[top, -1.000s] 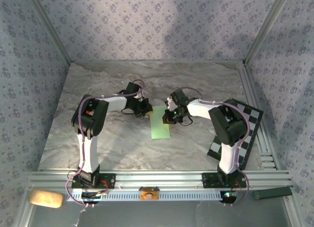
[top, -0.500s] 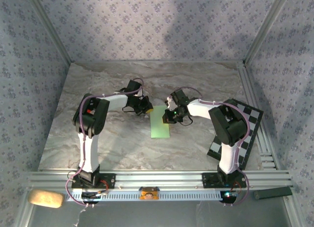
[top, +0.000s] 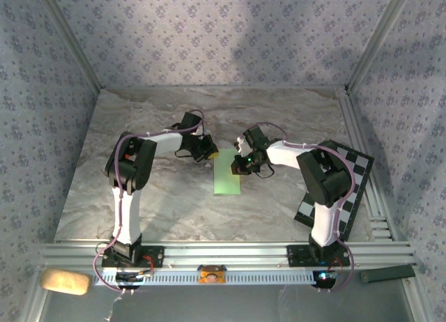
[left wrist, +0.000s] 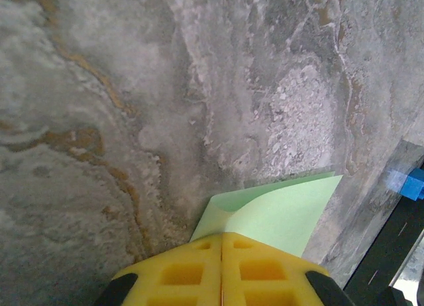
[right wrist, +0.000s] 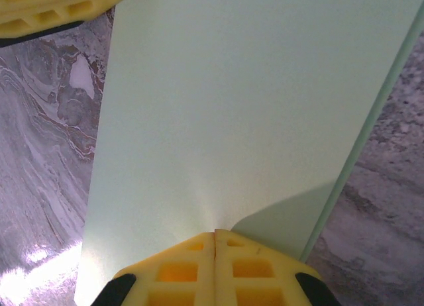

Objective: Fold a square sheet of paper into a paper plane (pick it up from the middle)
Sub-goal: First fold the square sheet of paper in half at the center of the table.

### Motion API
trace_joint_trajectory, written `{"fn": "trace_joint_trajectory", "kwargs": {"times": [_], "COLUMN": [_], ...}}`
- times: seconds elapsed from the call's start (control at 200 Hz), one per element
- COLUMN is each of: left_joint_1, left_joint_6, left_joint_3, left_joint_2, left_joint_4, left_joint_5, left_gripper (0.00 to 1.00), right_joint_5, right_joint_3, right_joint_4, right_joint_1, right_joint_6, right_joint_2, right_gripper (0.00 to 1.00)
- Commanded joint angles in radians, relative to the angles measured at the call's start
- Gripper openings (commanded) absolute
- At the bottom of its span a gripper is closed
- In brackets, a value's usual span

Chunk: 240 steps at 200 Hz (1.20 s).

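The square sheet of paper [top: 226,177] lies as a narrow pale green strip on the marble table, between the two arms. My left gripper [top: 209,153] is at its far left corner. In the left wrist view the yellow jaws [left wrist: 222,234] are shut on that corner, and the paper [left wrist: 285,213] curls up from the tips. My right gripper [top: 237,167] is shut, its tips [right wrist: 215,233] resting on the paper [right wrist: 232,107] near the right edge. The left fingers [right wrist: 46,8] show at the far corner in the right wrist view.
A black-and-white checkered board [top: 341,189] lies at the right edge of the table, by the right arm. A beige lump [top: 65,281] and a dark bar [top: 387,273] sit below the front rail. A blue piece [left wrist: 411,183] shows beyond the table edge.
The left arm's wrist has shifted slightly toward the far side, with the gripper still at the paper's corner. The right arm and the paper have stayed in place.
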Motion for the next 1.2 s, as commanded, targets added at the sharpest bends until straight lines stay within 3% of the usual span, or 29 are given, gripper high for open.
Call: {"fn": "trace_joint_trajectory", "kwargs": {"times": [0.0, 0.32, 0.505, 0.87, 1.194], "left_joint_1": [0.044, 0.04, 0.023, -0.022, -0.013], "left_joint_6": [-0.002, 0.076, 0.114, 0.138, 0.135], "left_joint_3": [0.006, -0.08, -0.122, -0.03, -0.002], "left_joint_2": [0.039, -0.077, -0.146, -0.062, 0.05], "left_joint_4": [0.033, 0.088, 0.084, 0.116, 0.11], "left_joint_5": [-0.142, -0.004, 0.011, 0.123, 0.026], "left_gripper": [0.07, 0.07, 0.08, 0.08, 0.08], "right_joint_5": [0.068, 0.056, 0.047, 0.044, 0.046], "right_joint_3": [-0.061, -0.049, -0.031, -0.031, -0.042], "right_joint_4": [-0.19, -0.201, -0.216, -0.22, -0.215], "right_joint_1": [-0.012, -0.033, -0.047, -0.045, -0.045], "right_joint_6": [-0.024, -0.056, -0.074, -0.072, -0.069], "right_joint_2": [0.054, 0.065, 0.07, 0.069, 0.066], "right_gripper": [0.0, 0.0, 0.0, 0.0, 0.0]}}
